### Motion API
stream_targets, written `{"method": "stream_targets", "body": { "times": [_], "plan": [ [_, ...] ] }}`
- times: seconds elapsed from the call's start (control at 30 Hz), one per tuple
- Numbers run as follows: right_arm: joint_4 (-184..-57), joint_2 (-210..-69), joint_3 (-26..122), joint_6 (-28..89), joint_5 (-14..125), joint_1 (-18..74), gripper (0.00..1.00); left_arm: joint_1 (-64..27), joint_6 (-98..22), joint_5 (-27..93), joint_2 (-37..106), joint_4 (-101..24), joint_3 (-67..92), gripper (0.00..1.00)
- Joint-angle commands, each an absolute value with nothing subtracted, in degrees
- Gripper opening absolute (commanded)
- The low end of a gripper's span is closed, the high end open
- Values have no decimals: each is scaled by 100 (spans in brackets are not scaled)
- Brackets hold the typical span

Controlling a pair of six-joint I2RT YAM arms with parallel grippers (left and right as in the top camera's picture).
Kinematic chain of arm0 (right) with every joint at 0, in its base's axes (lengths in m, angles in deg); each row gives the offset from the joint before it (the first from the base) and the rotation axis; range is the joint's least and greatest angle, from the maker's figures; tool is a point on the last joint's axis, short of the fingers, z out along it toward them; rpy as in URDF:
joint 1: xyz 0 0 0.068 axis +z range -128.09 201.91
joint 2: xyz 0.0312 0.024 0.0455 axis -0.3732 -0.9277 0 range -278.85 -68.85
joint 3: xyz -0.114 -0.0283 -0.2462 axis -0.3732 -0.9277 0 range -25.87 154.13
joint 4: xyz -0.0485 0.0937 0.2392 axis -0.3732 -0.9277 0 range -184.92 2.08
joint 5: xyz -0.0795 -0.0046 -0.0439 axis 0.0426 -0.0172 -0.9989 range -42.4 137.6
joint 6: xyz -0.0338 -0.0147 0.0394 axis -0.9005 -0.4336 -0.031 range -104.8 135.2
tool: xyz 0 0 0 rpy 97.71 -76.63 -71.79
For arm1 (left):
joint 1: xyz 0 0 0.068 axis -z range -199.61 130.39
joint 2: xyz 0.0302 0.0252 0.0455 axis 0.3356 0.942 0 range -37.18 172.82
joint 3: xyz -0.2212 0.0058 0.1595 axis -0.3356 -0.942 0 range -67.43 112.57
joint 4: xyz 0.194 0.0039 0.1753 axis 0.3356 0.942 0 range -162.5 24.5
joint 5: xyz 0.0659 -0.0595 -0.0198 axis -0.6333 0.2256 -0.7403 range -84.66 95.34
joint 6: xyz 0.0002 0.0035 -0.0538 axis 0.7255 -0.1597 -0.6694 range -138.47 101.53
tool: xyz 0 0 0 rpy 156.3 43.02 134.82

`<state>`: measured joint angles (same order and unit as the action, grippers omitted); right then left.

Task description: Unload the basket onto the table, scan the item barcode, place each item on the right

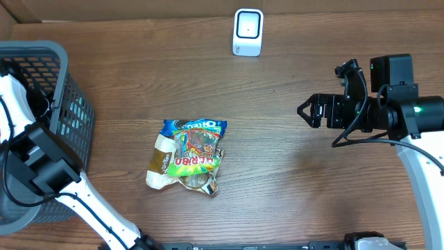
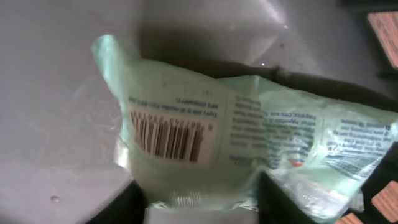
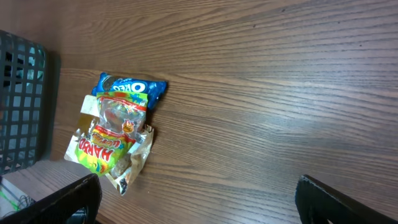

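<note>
Wood grain, dark brown, runs the length of the table (image 1: 291,187), and a cardboard wall (image 1: 139,8) closes off its far edge, where a small white scanner (image 1: 248,31) stands upright. Seen from overhead, the right claw (image 1: 305,111) hangs above bare wood with its fingers spread wide and nothing between them. Well out ahead of its tips lies a small heap of snacks, an Oreo pack (image 1: 195,125) with a Haribo bag (image 1: 195,160) lying over it. Past that heap from the right claw sits a grey mesh basket (image 1: 76,118). The left arm reaches down into it, so from above the left claw is hidden. Only the left wrist camera shows what is in there: a pale green packet (image 2: 249,124), blurred and very close, with its barcode (image 2: 168,140) toward the left-hand finger. The packet's near edge sits between the two dark fingers (image 2: 118,208) of the left claw (image 2: 199,202), but I cannot tell whether they pinch it. The right wrist camera catches the snack heap and a corner of the basket.
</note>
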<state>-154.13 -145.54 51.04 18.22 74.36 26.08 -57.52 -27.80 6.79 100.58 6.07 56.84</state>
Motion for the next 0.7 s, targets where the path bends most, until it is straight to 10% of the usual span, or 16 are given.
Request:
{"method": "stream_targets", "body": {
  "times": [0.0, 0.1, 0.67],
  "plan": [
    [-15411, -14539, 5137, 1838, 7471, 2641, 100, -5791, -2790, 474, 10602, 587, 5444, 22],
    [-15413, -14539, 5137, 1838, 7471, 2641, 100, -5794, -2790, 474, 10602, 611, 5444, 4],
    [-15424, -14539, 5137, 1838, 7471, 2641, 100, -5794, -2786, 729, 10014, 2028, 7872, 4]
  ]
}}
